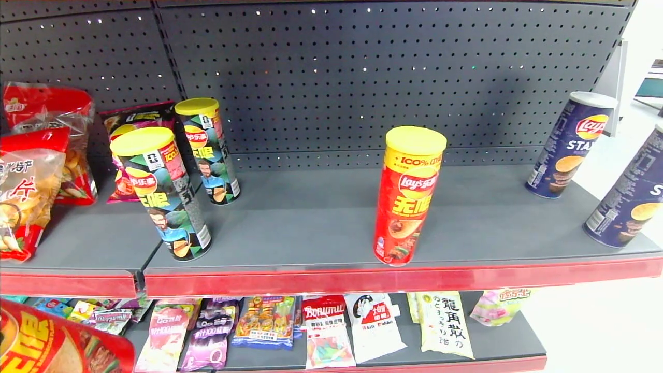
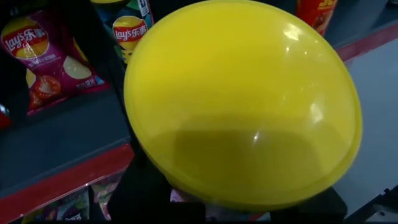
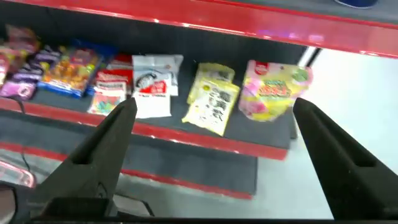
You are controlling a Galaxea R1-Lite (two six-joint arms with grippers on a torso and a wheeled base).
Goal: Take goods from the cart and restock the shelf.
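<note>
The right gripper (image 3: 214,106) hangs with its two dark fingers (image 3: 99,155) spread wide apart.

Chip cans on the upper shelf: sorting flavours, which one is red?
The red cardboard can with yellow lid, standing alone in the middle; the other four are dark-patterned or navy.

Logo on red can (image 1: 409,207), lettering on pkts (image 1: 448,324)

A red tube of crisps (image 1: 409,197) with a yellow lid stands upright at centre. Two dark tubes (image 1: 166,194) stand left beside snack bags (image 1: 36,171); two blue tubes (image 1: 570,145) right. Small packets (image 1: 326,331) lie below.
</note>
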